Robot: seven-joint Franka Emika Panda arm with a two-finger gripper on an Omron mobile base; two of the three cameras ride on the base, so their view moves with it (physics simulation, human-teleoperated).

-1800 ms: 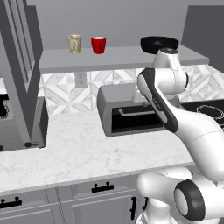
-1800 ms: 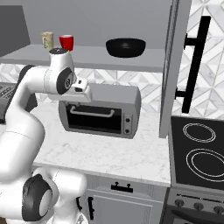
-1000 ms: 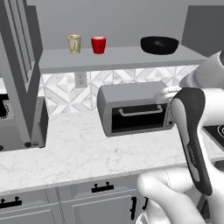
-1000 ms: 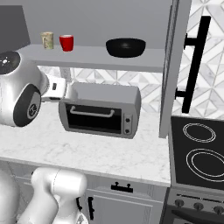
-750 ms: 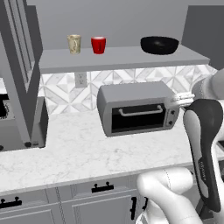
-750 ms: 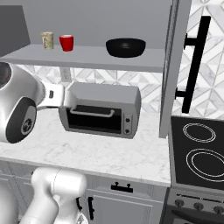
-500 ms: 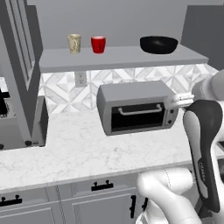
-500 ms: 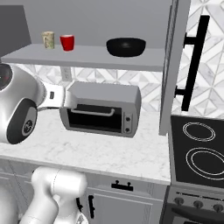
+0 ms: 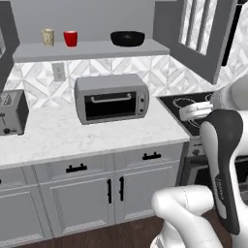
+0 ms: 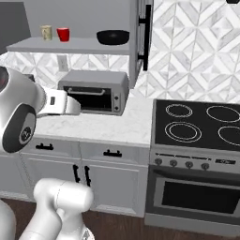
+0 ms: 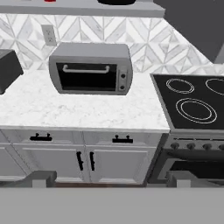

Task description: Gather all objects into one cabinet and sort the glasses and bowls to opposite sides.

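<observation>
Up on the grey cabinet shelf (image 9: 92, 49), the beige cup (image 9: 47, 37) and the red cup (image 9: 70, 38) stand close together near the left end, while the black bowl (image 9: 127, 38) sits well apart from them toward the right end, beside the open cabinet door (image 10: 141, 35) with its black bar handle (image 10: 148, 30). Below the shelf, a toaster oven (image 9: 112, 98) rests on the white marble counter (image 9: 72, 133), with a toaster (image 9: 11, 112) to its left and a black stovetop (image 10: 199, 124) to its right. The gripper (image 11: 111, 179) is spread wide with nothing between its fingertips (image 11: 42, 178), held back from the counter and facing the lower cabinet doors (image 11: 85, 162).
</observation>
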